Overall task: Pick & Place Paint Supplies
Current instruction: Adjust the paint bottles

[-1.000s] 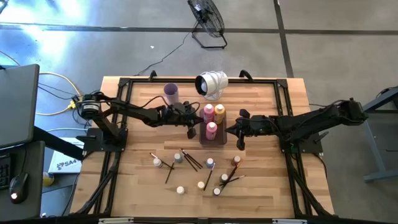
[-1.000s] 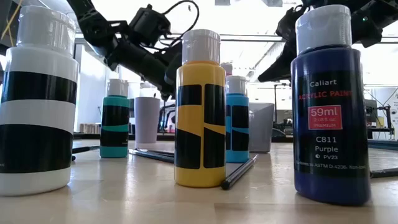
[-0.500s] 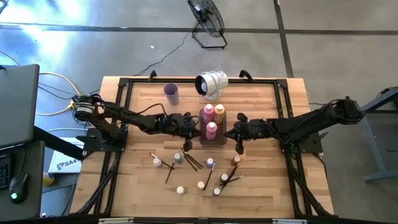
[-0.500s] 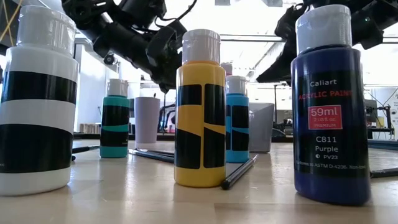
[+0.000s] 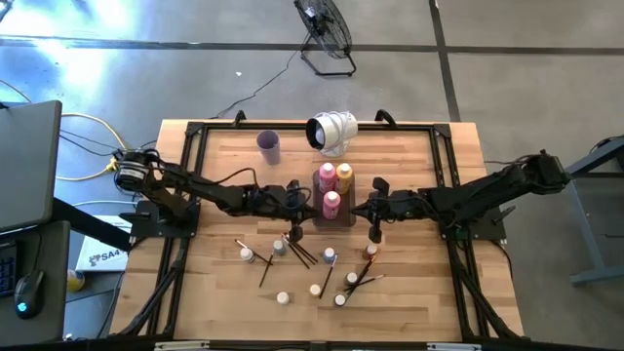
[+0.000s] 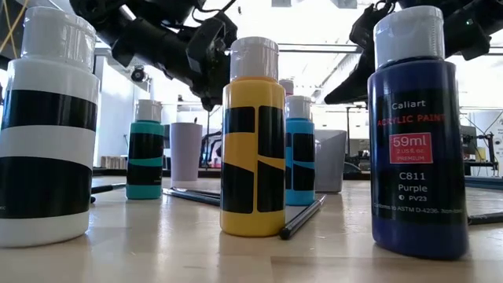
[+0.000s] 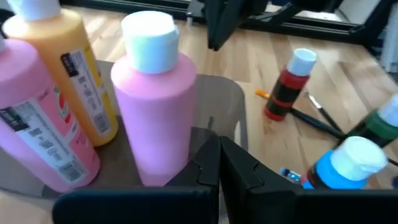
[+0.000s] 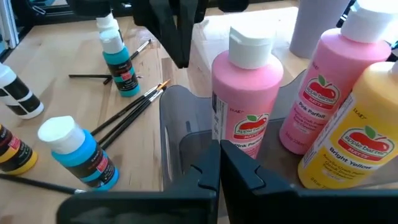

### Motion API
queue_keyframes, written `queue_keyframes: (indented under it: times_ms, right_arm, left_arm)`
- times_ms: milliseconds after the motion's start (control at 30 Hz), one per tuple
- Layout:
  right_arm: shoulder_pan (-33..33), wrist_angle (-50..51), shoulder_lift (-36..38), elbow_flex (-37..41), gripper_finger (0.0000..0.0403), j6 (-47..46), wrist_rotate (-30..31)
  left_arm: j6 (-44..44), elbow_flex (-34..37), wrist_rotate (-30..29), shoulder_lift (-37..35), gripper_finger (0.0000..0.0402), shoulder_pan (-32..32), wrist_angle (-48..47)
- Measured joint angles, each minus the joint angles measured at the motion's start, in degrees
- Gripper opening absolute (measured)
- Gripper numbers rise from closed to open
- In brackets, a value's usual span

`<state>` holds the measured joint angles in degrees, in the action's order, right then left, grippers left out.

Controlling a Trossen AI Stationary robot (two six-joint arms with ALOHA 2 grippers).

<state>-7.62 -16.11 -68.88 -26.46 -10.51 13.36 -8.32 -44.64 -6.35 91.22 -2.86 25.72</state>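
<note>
A clear grey tray at the table's middle holds two pink bottles and a yellow one, all upright. Several small white-capped bottles and thin paintbrushes lie loose nearer the front edge. My left gripper is shut and empty, hanging just left of the tray and facing the near pink bottle. My right gripper is shut and empty just right of the tray, facing the same bottle.
A lilac cup and a white cylindrical object stand at the back of the table. A black frame borders the tabletop. In the low view, yellow, purple and white-black bottles stand close to the front edge.
My left gripper has swung toward the table's near edge, from beside the cup and the tray's far end to beside the tray's near end, staying shut. The bottles and brushes have not moved.
</note>
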Motion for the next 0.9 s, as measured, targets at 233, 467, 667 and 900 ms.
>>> queue_keyframes:
  times_ms: [233,467,667,900]
  right_arm:
    - [0.0,0.43,0.0,0.0,0.0002,1.51,-0.37]
    - [-0.18,1.76,0.0,0.0,0.0002,1.79,0.18]
    - [-0.27,2.18,0.07,0.0,0.0002,3.11,0.18]
    - [-0.28,2.22,0.09,0.0,0.0002,3.26,0.2]
  left_arm:
    - [-2.0,-2.44,-0.57,5.15,0.0,0.11,0.72]
    - [-1.01,-7.76,1.48,8.85,0.0,0.18,-1.0]
    - [-2.56,-9.38,1.75,8.95,0.0,0.18,-5.35]
    - [-3.98,-9.35,1.07,9.34,0.0,0.18,-5.77]
